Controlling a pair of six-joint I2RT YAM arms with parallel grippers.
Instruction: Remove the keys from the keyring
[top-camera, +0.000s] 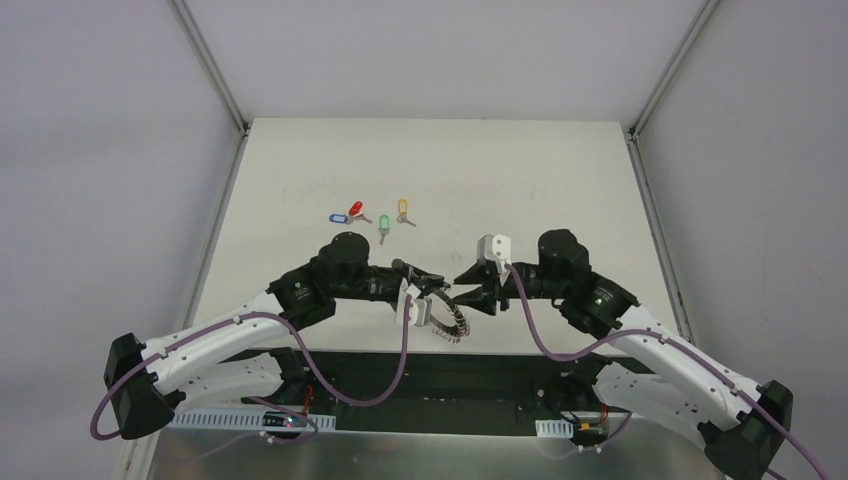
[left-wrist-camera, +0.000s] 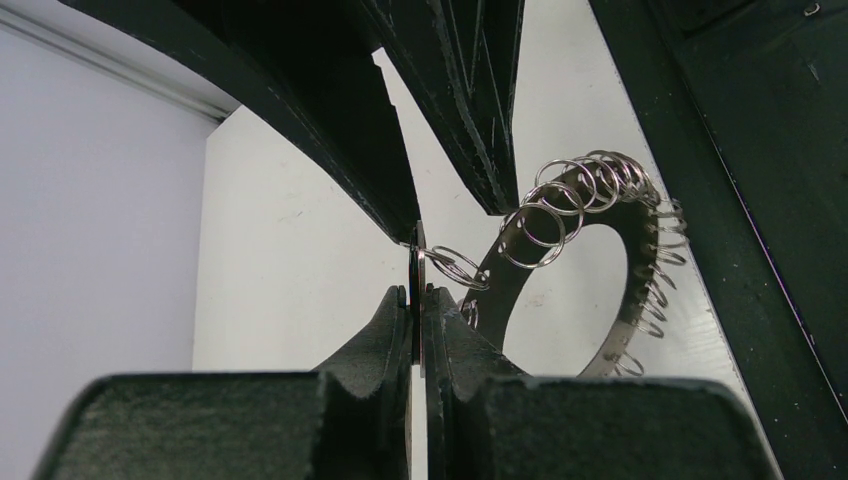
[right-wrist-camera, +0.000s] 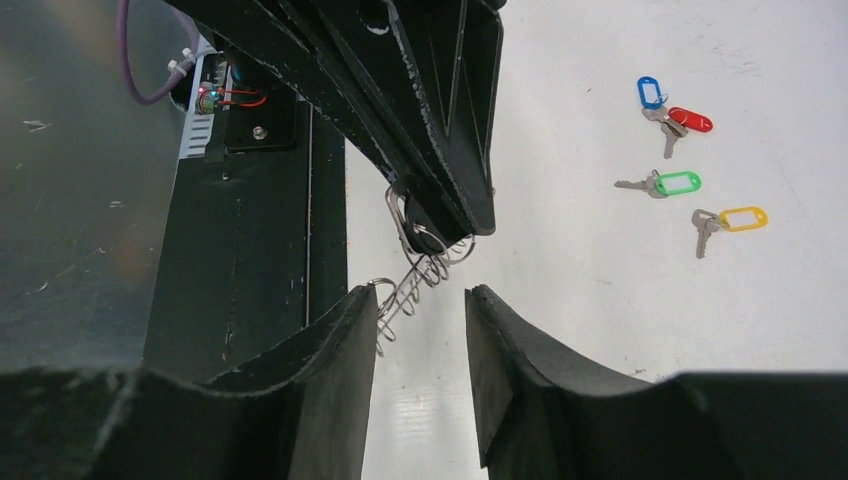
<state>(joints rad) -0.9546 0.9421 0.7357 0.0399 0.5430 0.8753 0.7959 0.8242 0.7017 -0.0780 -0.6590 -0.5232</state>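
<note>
The keyring (top-camera: 452, 322), a silvery ring strung with many small loops, hangs between the two grippers near the table's front edge. My left gripper (left-wrist-camera: 416, 295) is shut on a thin dark key with a silver blade (left-wrist-camera: 417, 262), seen edge-on, which hangs by a small loop from the keyring (left-wrist-camera: 497, 285). My right gripper (right-wrist-camera: 420, 300) is open, with the keyring's loops (right-wrist-camera: 405, 290) touching the tip of its left finger. Keys with blue (right-wrist-camera: 650, 92), red (right-wrist-camera: 692, 120), green (right-wrist-camera: 676, 183) and yellow (right-wrist-camera: 742, 217) tags lie loose on the table.
The loose keys lie in a cluster at mid-table left (top-camera: 370, 214), beyond the left arm. A black base strip (top-camera: 440, 375) runs along the table's front edge under the grippers. White walls with metal rails (top-camera: 215, 70) enclose the table.
</note>
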